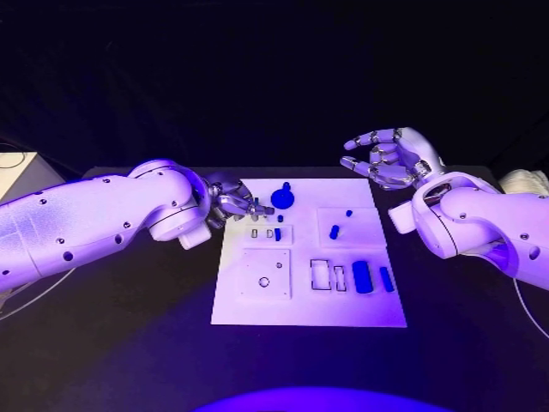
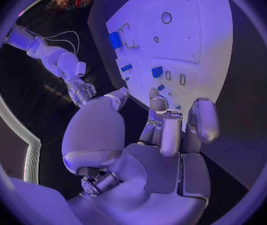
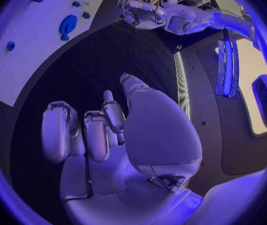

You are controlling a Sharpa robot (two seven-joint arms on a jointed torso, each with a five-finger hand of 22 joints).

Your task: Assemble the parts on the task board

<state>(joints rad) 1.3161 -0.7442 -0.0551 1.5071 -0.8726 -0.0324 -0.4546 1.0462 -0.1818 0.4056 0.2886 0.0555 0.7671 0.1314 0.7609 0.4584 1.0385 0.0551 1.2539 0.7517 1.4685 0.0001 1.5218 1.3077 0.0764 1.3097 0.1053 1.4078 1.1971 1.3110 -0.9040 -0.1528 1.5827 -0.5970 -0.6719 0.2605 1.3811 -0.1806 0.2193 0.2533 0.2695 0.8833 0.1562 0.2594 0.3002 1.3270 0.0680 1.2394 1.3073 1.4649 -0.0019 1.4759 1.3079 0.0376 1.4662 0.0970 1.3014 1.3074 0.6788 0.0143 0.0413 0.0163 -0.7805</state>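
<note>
A black table point(image 1: 126, 326) stands in a dark room, its far edge fading into blackness. Off the table's left edge, a pale box-like object point(image 1: 3, 176) with cables is cut off by the edge of the head view. In the middle of the table lies the white task board point(image 1: 310, 305), a flat plate with raised panels and outlined slots. Small blue parts sit on it: a round piece with a stem point(image 1: 282, 196) near the far edge, a short peg point(image 1: 334, 232) on the right panel, and two flat-lying bars point(image 1: 363, 276) toward the near right.

The left hand point(image 1: 234, 206) rests over the board's far left corner, its fingers curled down toward the small slots there. Whether it pinches a part cannot be told; the fingertips hide that spot.

The right hand point(image 1: 389, 159) hovers beyond the board's far right corner, off the plate, fingers loosely curled and apart, holding nothing. In the right wrist view its palm point(image 3: 158, 135) faces bare table.
</note>
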